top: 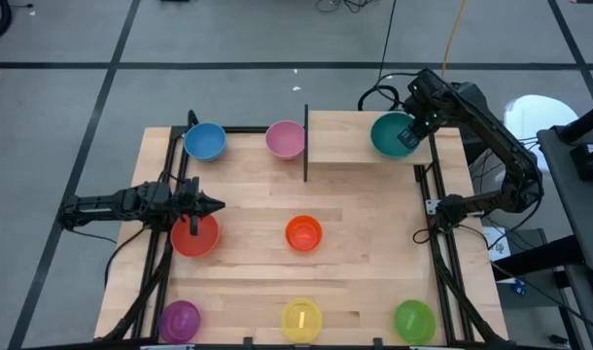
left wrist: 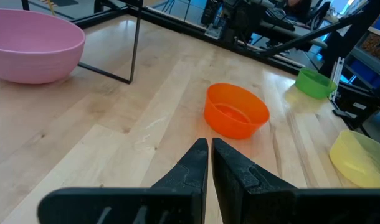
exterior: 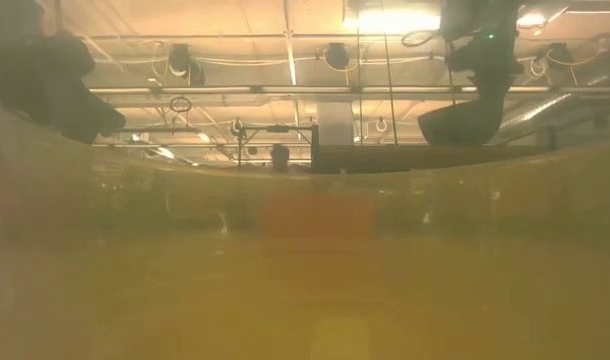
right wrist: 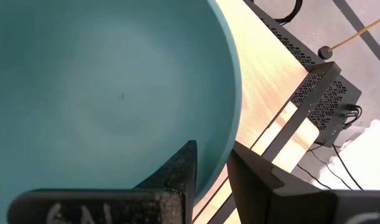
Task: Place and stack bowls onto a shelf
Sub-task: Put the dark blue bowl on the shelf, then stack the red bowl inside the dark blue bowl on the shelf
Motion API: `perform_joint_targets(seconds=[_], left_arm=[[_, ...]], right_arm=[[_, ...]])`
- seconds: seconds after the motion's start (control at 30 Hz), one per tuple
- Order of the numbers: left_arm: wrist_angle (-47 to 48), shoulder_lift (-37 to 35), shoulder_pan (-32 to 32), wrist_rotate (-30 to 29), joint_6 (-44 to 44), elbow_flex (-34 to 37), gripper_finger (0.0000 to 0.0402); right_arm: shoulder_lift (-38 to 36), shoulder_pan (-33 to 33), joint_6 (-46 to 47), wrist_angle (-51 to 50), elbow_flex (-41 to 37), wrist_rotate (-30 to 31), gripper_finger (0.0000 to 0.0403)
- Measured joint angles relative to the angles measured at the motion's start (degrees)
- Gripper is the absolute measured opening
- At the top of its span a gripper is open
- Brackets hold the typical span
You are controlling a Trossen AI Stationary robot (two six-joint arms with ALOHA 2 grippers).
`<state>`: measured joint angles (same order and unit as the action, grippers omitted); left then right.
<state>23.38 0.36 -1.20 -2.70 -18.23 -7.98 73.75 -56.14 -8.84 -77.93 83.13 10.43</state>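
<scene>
One rim straddled: right gripper (right wrist: 210,163) fingers part open over teal bowl (top: 391,134) edge, bowl resting on shelf (top: 345,136). Nearer, left gripper (left wrist: 209,157) fingers nearly shut, empty, above red bowl (top: 194,235).

No text, label, brand or number can be read; faint marks on the right tool's (right wrist: 212,165) body stay illegible.

Shelf (top: 360,136) left of teal bowl (top: 389,134) looks bare, probably passable.
</scene>
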Motion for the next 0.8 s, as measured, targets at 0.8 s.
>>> perform_joint_targets(seconds=[0.8], left_arm=[[0.0, 0.0, 0.0, 0.0, 0.0, 0.0, 0.0026]], right_arm=[[-1.8, 0.0, -4.3, 0.8, 0.0, 0.2, 0.008]])
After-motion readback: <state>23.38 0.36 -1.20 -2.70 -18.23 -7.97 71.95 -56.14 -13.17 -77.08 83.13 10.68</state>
